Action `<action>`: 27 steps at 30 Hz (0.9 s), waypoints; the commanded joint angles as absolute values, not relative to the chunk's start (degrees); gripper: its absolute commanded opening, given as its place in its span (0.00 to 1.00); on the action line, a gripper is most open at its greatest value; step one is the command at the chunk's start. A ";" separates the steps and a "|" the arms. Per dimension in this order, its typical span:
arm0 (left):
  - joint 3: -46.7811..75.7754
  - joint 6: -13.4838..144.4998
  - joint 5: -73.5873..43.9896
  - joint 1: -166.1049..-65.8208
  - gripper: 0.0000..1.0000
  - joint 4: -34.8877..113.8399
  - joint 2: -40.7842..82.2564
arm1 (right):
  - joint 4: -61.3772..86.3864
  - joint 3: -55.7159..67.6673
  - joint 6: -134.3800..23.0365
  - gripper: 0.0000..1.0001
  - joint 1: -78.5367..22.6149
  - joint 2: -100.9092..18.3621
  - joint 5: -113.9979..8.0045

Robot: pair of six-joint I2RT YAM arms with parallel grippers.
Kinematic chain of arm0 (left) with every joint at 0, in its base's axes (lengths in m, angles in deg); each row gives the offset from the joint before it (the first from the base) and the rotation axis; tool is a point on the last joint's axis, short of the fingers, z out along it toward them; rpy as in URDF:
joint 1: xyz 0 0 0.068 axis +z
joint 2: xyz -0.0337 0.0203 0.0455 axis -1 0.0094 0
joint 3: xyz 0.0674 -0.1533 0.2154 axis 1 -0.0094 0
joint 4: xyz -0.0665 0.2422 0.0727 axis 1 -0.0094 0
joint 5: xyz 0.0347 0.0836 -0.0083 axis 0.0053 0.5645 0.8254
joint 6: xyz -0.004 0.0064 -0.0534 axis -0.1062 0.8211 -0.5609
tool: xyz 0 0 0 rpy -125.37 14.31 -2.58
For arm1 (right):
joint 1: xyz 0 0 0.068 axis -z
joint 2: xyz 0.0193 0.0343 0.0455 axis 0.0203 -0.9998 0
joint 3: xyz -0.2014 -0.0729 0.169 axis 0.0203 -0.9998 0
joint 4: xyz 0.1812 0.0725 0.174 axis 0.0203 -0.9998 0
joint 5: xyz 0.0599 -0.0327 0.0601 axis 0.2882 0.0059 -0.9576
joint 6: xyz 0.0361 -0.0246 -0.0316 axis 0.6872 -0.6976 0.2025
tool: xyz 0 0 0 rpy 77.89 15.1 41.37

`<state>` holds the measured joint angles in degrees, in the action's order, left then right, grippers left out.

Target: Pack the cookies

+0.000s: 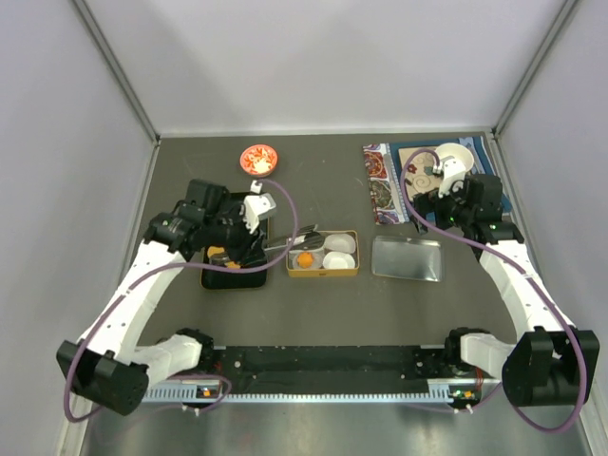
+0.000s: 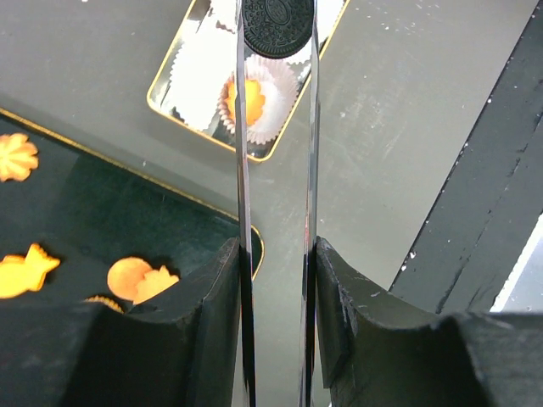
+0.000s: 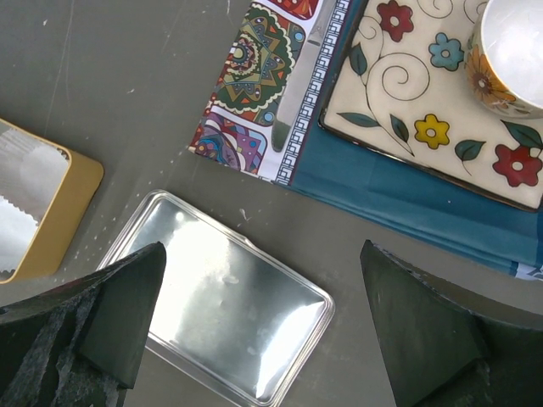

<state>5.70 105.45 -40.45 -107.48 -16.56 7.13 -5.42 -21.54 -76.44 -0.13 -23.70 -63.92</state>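
Note:
My left gripper [image 2: 276, 254] is shut on a pair of metal tongs [image 2: 243, 170]. The tong tips pinch a dark round sandwich cookie [image 2: 278, 25] above the gold tin [image 2: 157, 97]. In the tin, one white paper cup [image 2: 271, 114] holds an orange cookie [image 2: 246, 100]. Several orange cookies [image 2: 140, 278] lie on the black tray [image 2: 102, 212] to the left. From above, the left gripper [image 1: 249, 228] is over the tray's right edge, next to the tin [image 1: 323, 274]. My right gripper [image 3: 263, 280] is open and empty behind the silver lid [image 3: 229, 305].
The silver lid [image 1: 408, 258] lies right of the tin. A small red bowl [image 1: 258, 158] stands at the back. A patterned mat [image 1: 380, 185] and a floral plate [image 1: 418, 163] with a white cup [image 1: 454, 159] are at the back right.

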 commanded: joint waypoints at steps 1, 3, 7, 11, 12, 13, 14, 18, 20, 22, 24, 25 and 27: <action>9.47 103.28 -38.80 -112.39 0.00 -11.94 11.06 | -4.48 -18.59 -77.34 0.99 0.46 -24.09 -63.81; 9.65 103.02 -37.31 -115.02 0.00 -10.80 13.26 | -4.57 -18.68 -77.43 0.99 0.46 -24.18 -63.46; 9.57 102.58 -35.63 -118.29 0.00 -8.69 16.43 | -4.57 -18.68 -77.60 0.99 0.46 -24.09 -63.11; 9.74 102.31 -35.01 -120.05 0.00 -7.02 19.06 | -4.48 -18.68 -77.69 0.99 0.46 -24.00 -62.85; 9.65 102.40 -35.01 -120.57 0.00 -6.84 19.85 | -4.48 -18.68 -77.69 0.99 0.55 -24.09 -62.93; 9.74 102.31 -34.93 -120.84 0.00 -6.66 20.30 | -4.48 -18.68 -77.69 0.99 0.46 -24.35 -62.93; 9.83 102.14 -34.84 -121.36 0.00 -6.23 20.56 | -4.39 -18.68 -77.69 0.99 0.55 -24.44 -62.93; 9.83 101.87 -34.40 -122.42 0.00 -5.17 22.23 | -4.48 -18.59 -77.78 0.99 0.46 -24.62 -62.93; 10.18 101.96 -34.31 -122.95 0.00 -5.25 22.76 | -4.48 -18.68 -77.95 0.99 0.46 -24.62 -62.93; 10.27 101.96 -34.14 -123.21 0.00 -5.08 23.20 | -4.48 -18.68 -77.87 0.99 0.46 -24.71 -62.93; 10.18 101.96 -33.61 -123.48 0.00 -4.90 23.64 | -4.57 -18.68 -77.95 0.99 0.46 -24.88 -62.93; 10.27 101.96 -33.43 -123.48 0.01 -4.90 23.81 | -4.48 -18.68 -77.87 0.99 0.55 -24.88 -62.93; 10.09 102.05 -33.08 -123.56 0.03 -4.73 24.34 | -4.48 -18.68 -77.87 0.99 0.46 -24.88 -63.02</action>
